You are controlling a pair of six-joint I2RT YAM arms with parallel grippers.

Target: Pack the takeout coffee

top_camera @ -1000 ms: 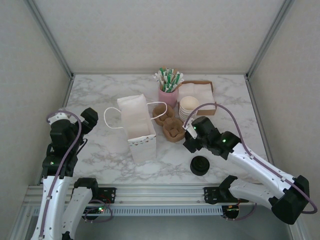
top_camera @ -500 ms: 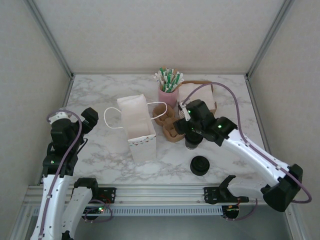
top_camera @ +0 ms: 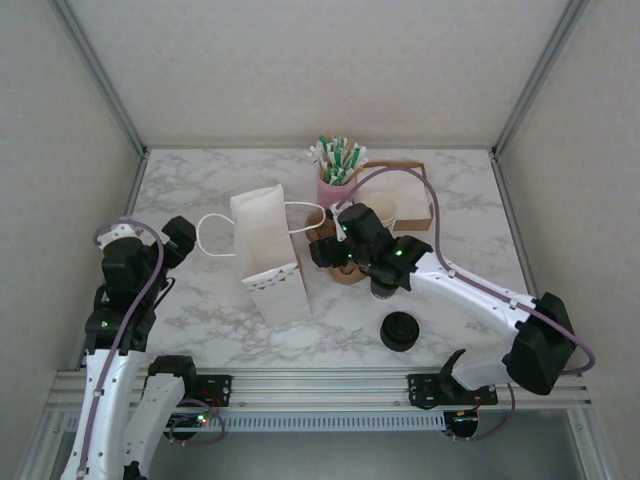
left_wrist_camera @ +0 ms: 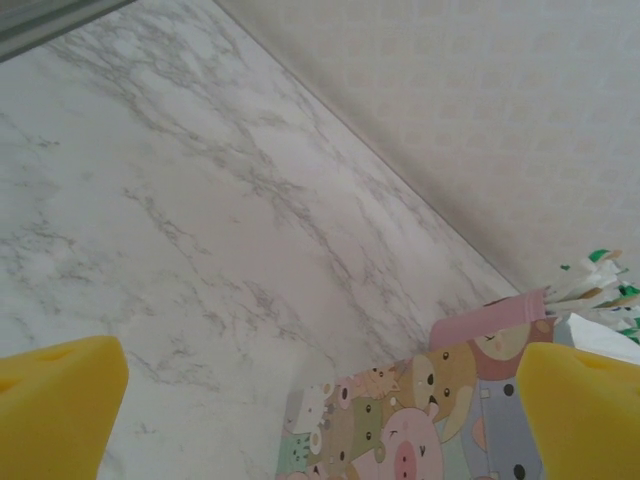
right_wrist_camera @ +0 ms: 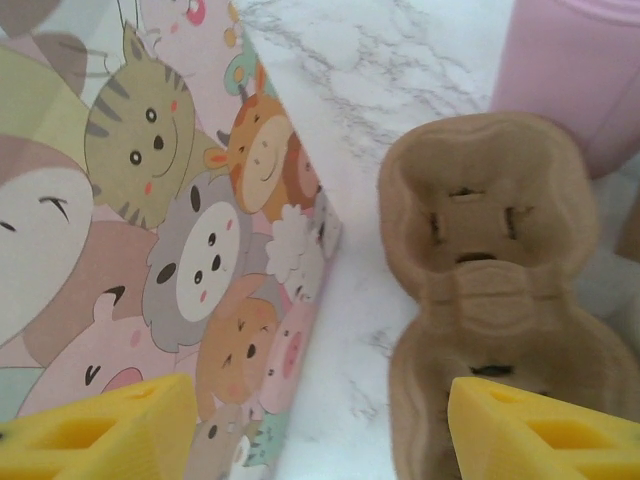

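Note:
The takeout coffee is the cup beside a brown moulded-pulp cup carrier (right_wrist_camera: 470, 220) with two round wells, lying on the marble beside the white paper bag (top_camera: 268, 255). My right gripper (right_wrist_camera: 320, 430) hangs high over the gap between them and is open. Its left fingertip (right_wrist_camera: 100, 430) is against the bag's cartoon-printed side (right_wrist_camera: 190, 250), and its right fingertip (right_wrist_camera: 545, 430) is over the carrier's near well. From above, the right arm hides most of the carrier (top_camera: 345, 274). My left gripper (left_wrist_camera: 320, 410) is open and holds nothing, off to the left of the bag (left_wrist_camera: 400, 430).
A pink cup (top_camera: 337, 185) of green-and-white straws stands behind the carrier. A brown tray (top_camera: 415, 205) with napkins sits at the back right, with stacked cream cups (top_camera: 385, 208) beside it. A round black lid (top_camera: 399, 330) lies near the front edge.
My right arm has swung left, over the carrier and up to the bag, and its jaws have narrowed somewhat. The bag has shifted and leaned left. The left arm has not moved.

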